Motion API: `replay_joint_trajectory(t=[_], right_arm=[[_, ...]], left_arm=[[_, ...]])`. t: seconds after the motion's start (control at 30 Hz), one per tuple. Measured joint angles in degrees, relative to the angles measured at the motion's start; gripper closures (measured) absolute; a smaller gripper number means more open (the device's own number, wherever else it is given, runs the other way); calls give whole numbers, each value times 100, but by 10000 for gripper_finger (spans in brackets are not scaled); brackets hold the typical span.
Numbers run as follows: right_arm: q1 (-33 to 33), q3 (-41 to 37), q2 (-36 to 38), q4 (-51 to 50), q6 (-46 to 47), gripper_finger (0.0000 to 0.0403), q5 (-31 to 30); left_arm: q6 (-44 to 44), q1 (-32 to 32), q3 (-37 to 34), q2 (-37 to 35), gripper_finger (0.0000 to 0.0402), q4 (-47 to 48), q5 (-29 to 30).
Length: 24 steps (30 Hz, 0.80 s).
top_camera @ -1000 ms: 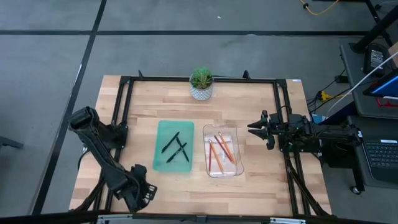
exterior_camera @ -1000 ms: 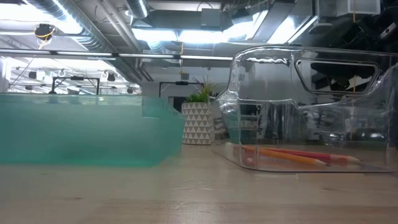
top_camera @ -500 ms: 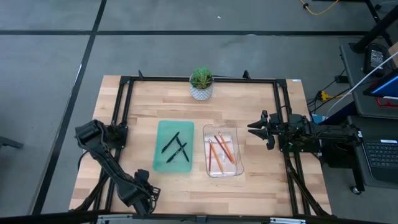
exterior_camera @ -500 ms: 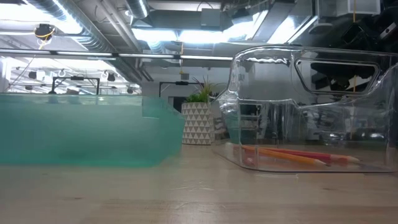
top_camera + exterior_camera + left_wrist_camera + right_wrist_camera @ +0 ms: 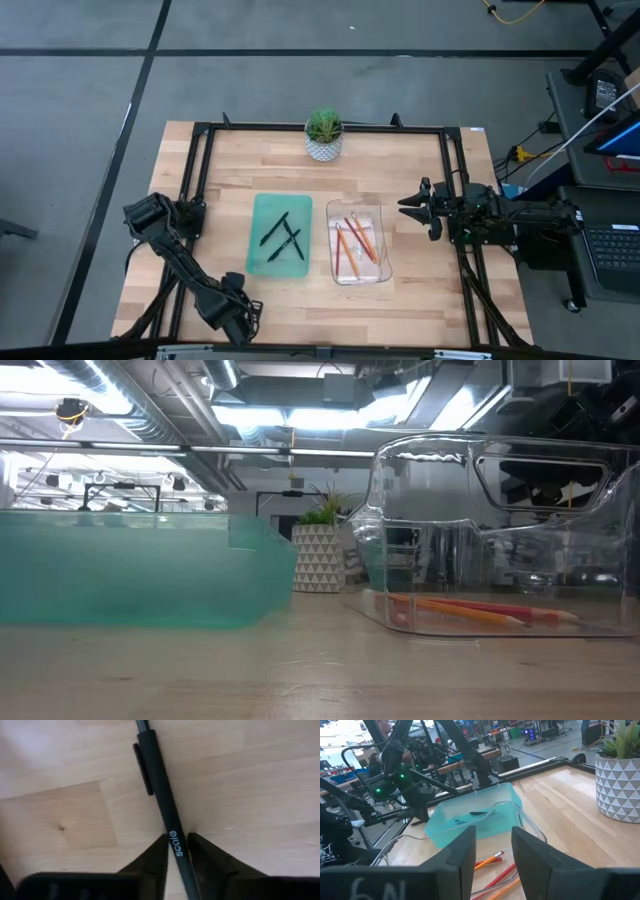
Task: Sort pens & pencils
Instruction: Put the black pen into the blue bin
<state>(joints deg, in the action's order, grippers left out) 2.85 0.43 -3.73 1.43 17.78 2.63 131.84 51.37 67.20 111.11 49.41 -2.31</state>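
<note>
A black pen (image 5: pixel 155 780) lies flat on the wood near the table's front left, and my left gripper (image 5: pixel 177 842) points down with its fingers shut on the pen. In the high view this gripper (image 5: pixel 240 322) hides the pen. Other black pens (image 5: pixel 283 237) lie in the green tray (image 5: pixel 262 264). Orange and red pencils (image 5: pixel 355 240) lie in the clear tray (image 5: pixel 372 274) beside it. My right gripper (image 5: pixel 405 205) hovers level at the table's right side, open (image 5: pixel 492 860), with nothing between its fingers. My left gripper pinches the pen's barrel (image 5: pixel 172 839) between its two fingertips, at the printed word just behind the clip. The fingers come from above, pointing down, one on each long side of the pen. The pen lies flat on the table.
A potted plant (image 5: pixel 323 135) in a white patterned pot stands at the far middle edge. A black frame (image 5: pixel 200 170) runs around the table top. Bare wood lies in front of both trays and along the left side.
My left gripper has gone down toward the table. The right arm, both trays and their contents have kept still.
</note>
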Motion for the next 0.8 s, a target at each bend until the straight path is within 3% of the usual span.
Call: replay_joint_trajectory(t=[0.17, 0.8], right_arm=[[0, 0, 0, -2, 17, 276, -2], [0, 0, 0, 0, 20, 276, 0]], left_arm=[[-39, 40, -2, -8, 382, -18, 81], [10, 205, -54, -163, 383, -10, 431]])
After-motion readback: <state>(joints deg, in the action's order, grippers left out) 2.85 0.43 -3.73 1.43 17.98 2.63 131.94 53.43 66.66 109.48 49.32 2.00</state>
